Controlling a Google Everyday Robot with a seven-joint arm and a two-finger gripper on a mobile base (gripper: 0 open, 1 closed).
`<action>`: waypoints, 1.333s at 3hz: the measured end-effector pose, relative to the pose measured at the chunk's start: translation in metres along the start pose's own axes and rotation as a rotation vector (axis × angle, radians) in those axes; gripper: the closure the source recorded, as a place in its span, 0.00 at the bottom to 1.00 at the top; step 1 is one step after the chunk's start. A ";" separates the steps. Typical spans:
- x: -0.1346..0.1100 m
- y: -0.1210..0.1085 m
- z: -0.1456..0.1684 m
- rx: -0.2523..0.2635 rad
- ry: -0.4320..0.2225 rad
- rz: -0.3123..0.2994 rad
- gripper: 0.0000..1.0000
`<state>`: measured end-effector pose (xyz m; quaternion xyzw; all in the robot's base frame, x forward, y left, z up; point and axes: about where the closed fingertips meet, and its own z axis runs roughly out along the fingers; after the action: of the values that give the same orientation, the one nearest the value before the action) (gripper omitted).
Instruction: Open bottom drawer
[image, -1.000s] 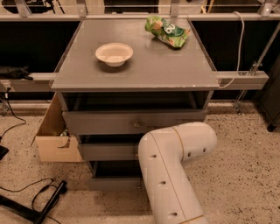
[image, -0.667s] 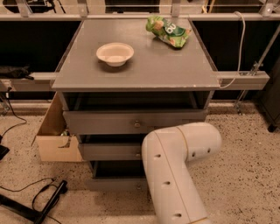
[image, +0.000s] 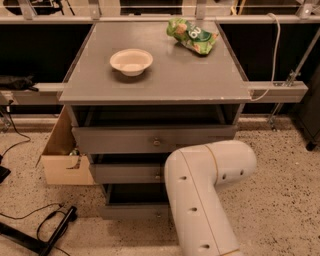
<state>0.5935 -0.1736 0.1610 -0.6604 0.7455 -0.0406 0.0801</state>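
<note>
The grey cabinet (image: 155, 75) has three drawers. The bottom drawer (image: 132, 211) is the lowest and narrowest dark-grey front, with a dark gap above it. Its small knob (image: 158, 214) shows just left of my arm. My white arm (image: 202, 195) rises from the bottom edge and bends in front of the cabinet's lower right, covering the right part of the middle drawer (image: 127, 173) and of the bottom drawer. The gripper is hidden past the arm's elbow and does not show. The top drawer (image: 150, 140) stands a little way out.
A white bowl (image: 131, 61) and a green snack bag (image: 192, 35) lie on the cabinet top. An open cardboard box (image: 62, 162) stands against the cabinet's left side. Black cables and a stand (image: 47, 232) lie on the floor at lower left. A white cable (image: 274, 50) hangs at right.
My arm's elbow has shifted slightly to the right. The bottom drawer has come out slightly. The other drawers, bowl and bag have not moved.
</note>
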 end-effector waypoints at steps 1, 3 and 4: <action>-0.001 0.009 -0.005 -0.001 -0.023 0.007 1.00; 0.004 0.020 -0.007 -0.007 -0.038 0.022 1.00; 0.000 0.022 -0.010 0.000 -0.062 0.019 1.00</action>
<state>0.5706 -0.1716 0.1669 -0.6541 0.7490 -0.0195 0.1036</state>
